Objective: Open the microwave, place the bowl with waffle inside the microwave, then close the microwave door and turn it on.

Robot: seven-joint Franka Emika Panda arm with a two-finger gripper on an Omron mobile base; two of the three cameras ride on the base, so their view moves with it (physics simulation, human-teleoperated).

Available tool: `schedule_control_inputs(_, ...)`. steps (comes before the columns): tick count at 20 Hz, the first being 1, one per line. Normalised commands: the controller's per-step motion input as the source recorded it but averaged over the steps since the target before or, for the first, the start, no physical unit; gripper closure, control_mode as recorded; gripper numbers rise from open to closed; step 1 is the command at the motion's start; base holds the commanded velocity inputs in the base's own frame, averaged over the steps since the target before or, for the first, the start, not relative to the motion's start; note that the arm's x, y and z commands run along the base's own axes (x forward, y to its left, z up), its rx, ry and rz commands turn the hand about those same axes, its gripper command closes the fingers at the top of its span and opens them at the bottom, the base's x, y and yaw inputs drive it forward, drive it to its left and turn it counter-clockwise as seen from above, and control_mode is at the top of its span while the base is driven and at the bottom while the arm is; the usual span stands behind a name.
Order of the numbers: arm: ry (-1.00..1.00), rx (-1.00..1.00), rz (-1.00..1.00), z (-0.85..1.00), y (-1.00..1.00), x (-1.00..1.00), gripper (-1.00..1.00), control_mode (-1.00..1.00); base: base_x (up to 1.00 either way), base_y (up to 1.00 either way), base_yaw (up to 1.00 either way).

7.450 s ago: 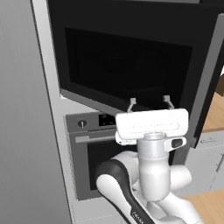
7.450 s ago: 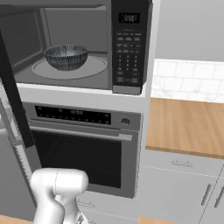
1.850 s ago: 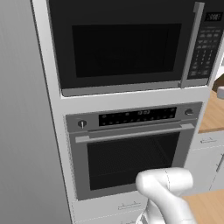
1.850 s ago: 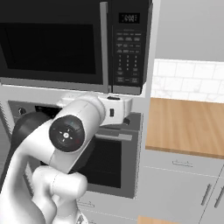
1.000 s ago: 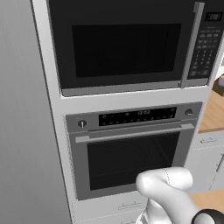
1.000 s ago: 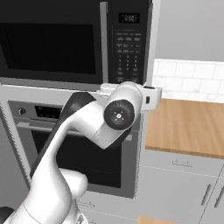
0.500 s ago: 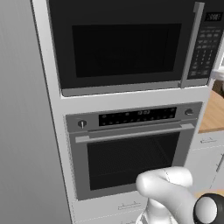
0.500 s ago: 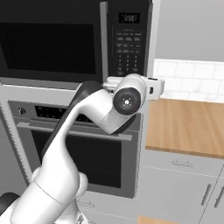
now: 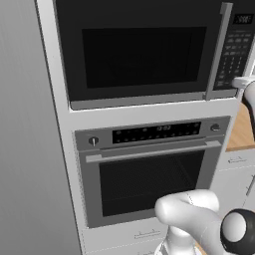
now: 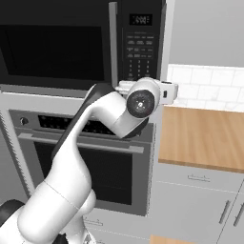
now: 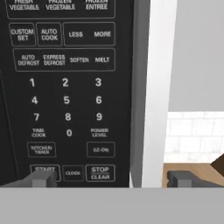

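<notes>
The black microwave is built in above the oven, and its microwave door is closed, the grey bar handle upright beside the keypad. The bowl and the waffle are hidden behind the dark window. My gripper hovers open just in front of the keypad's lower right corner. Its left fingertip overlaps the START button; the right fingertip lies past the microwave's edge. Nothing sits between the fingers.
A silver oven with a horizontal handle sits below the microwave. To the right lie a wooden counter, a white tiled backsplash and grey drawers. A tall grey panel stands on the left.
Over the last second the arm has risen and swung right, bringing the hand to the keypad. Several seconds ago the door stood open with the bowl inside; now it is closed.
</notes>
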Motion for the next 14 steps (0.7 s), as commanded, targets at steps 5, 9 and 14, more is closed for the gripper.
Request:
schedule_control_inputs(5, 0.00, 0.00, 0.00, -0.15, 0.09, 0.21, -1.00, -1.00, 0.00, 0.00, 0.00)
schedule_control_inputs(9, 0.00, -0.02, 0.00, -0.23, 0.15, 0.02, -1.00, -1.00, 0.00, 0.00, 0.00)
schedule_control_inputs(14, 0.00, 0.00, 0.00, -0.08, 0.05, 0.05, -1.00, -1.00, 0.00, 0.00, 0.00)
